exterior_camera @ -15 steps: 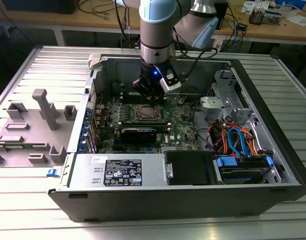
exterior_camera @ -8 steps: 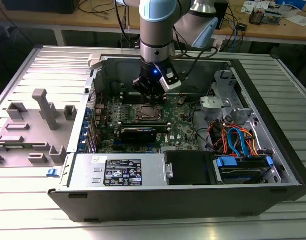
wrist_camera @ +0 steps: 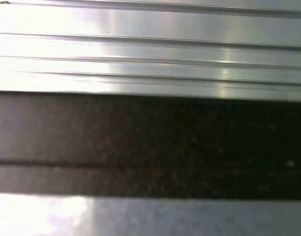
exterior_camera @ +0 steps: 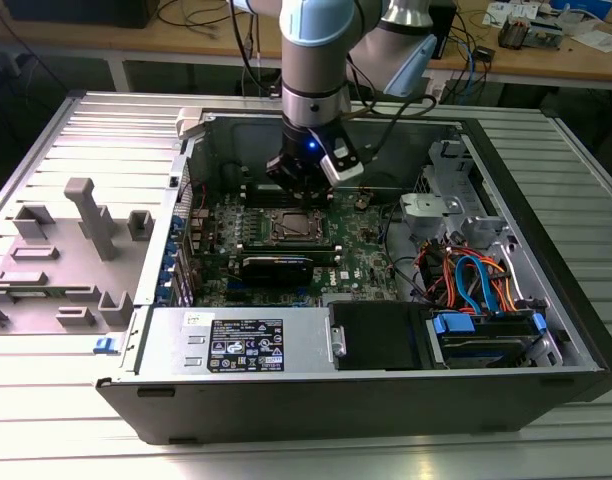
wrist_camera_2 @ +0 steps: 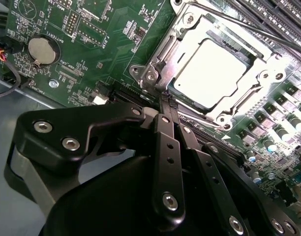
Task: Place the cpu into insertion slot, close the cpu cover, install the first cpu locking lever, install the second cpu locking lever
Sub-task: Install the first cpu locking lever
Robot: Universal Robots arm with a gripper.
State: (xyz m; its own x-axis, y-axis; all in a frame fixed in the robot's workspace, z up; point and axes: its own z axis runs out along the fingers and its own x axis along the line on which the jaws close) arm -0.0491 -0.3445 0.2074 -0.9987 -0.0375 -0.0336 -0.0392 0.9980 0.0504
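The cpu (wrist_camera_2: 209, 69) lies flat in the insertion slot (wrist_camera_2: 224, 118), its silver top bright under the light. The cpu cover (wrist_camera_2: 163, 54) is down around it as a silvery frame. A thin locking lever (wrist_camera_2: 249, 27) runs along the socket's far side. My gripper (wrist_camera_2: 166, 102) is shut, its black fingers (wrist_camera_2: 165, 142) pressed together, tips touching the socket's edge near a corner; nothing shows between them. In the exterior view the gripper (exterior_camera: 302, 198) hangs just behind the insertion slot (exterior_camera: 291, 228) on the green motherboard (exterior_camera: 366, 255).
The open computer case (exterior_camera: 546, 200) walls in the board. A black card (exterior_camera: 276, 265), power supply (exterior_camera: 241, 345) and drive cables (exterior_camera: 476, 280) lie nearby. A grey fixture tray (exterior_camera: 76, 250) sits at the exterior view's left. A coin battery (wrist_camera_2: 41, 49) and memory slots (wrist_camera_2: 283, 19) flank the socket.
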